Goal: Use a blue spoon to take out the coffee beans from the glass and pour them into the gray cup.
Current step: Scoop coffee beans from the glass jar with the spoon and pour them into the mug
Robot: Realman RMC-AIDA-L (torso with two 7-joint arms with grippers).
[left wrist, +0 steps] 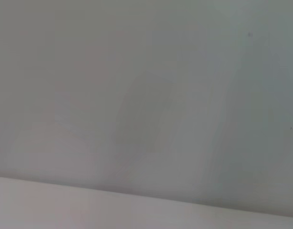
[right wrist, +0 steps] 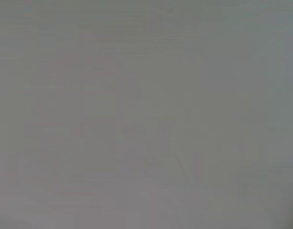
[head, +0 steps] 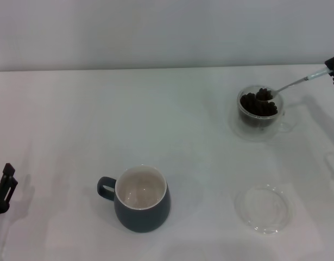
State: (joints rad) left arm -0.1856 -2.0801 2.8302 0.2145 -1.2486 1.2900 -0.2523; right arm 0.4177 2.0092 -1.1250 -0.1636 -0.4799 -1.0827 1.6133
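Note:
In the head view the glass [head: 259, 112] stands at the far right of the table, filled with coffee beans [head: 258, 106]. The blue spoon [head: 295, 83] reaches in from the right, its metal bowl lying on the heap with a few beans on it. My right gripper [head: 333, 69] at the right edge is shut on the pale blue handle. The gray cup [head: 141, 199] stands near the front, left of centre, cream inside, with nothing in it, handle to the left. My left gripper [head: 4, 187] is parked at the left edge. Both wrist views show only blank surface.
A flat shallow clear glass dish [head: 263, 209] lies at the front right, below the glass. The white table [head: 156, 119] runs back to a pale wall.

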